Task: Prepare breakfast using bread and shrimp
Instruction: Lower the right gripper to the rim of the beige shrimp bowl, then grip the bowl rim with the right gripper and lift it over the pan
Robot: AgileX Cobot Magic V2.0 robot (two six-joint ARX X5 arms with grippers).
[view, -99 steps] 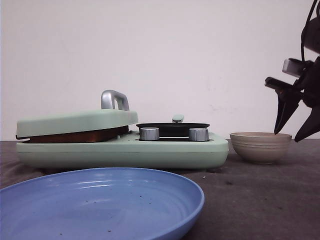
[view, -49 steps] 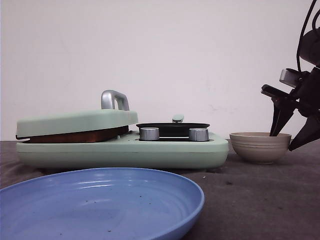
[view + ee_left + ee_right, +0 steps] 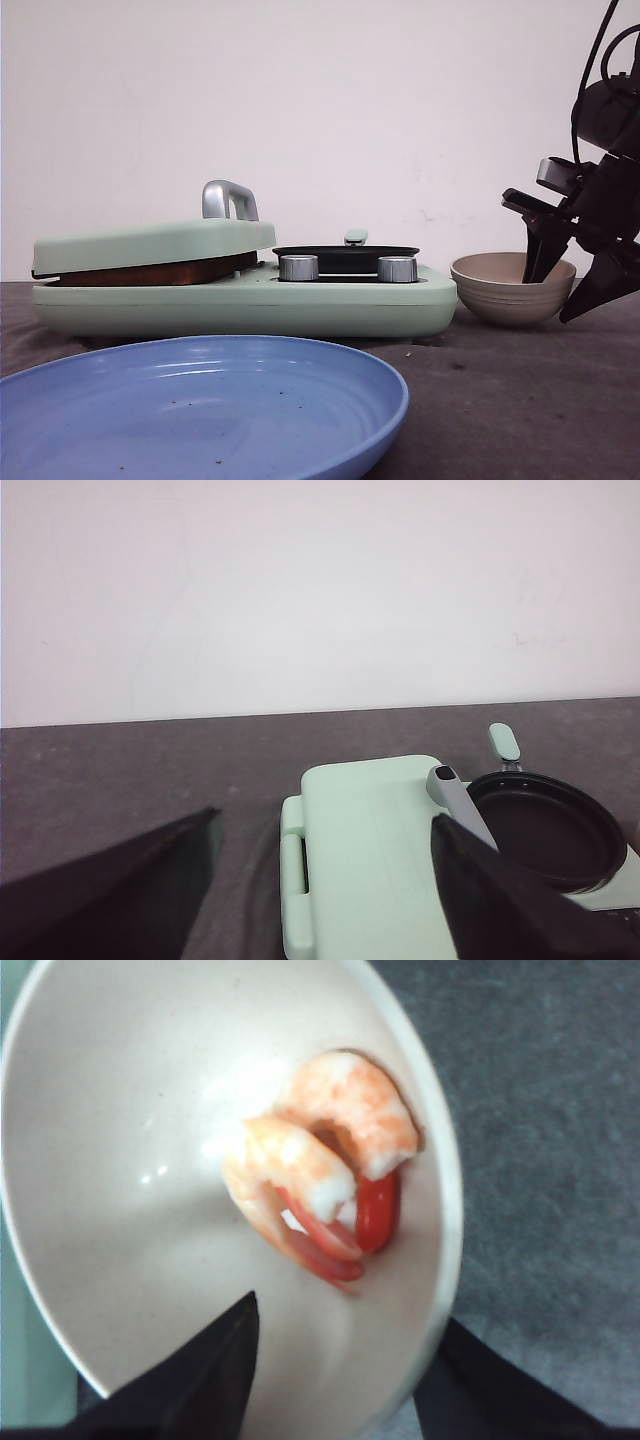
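Observation:
Several pinkish-orange shrimp (image 3: 325, 1175) lie in a beige bowl (image 3: 120, 1160). The bowl stands tilted on the table at the right (image 3: 500, 295). My right gripper (image 3: 350, 1315) is open and straddles the bowl's rim. One finger (image 3: 200, 1380) is inside the bowl and the other (image 3: 500, 1390) is outside, short of the shrimp. It also shows in the front view (image 3: 552, 292). My left gripper (image 3: 322, 818) is open and empty above the mint-green cooker's closed lid (image 3: 370, 850). The bread is hidden; only a brown strip (image 3: 150, 272) shows under the lid.
The mint-green cooker (image 3: 240, 300) has a lid handle (image 3: 228, 198), two silver knobs (image 3: 298, 267) and a black pan (image 3: 345, 255). A blue plate (image 3: 200, 410) lies at the table's front. The wall is close behind.
My right gripper has come down and to the left, and one finger has entered the bowl. The bowl has tipped and shifted slightly left.

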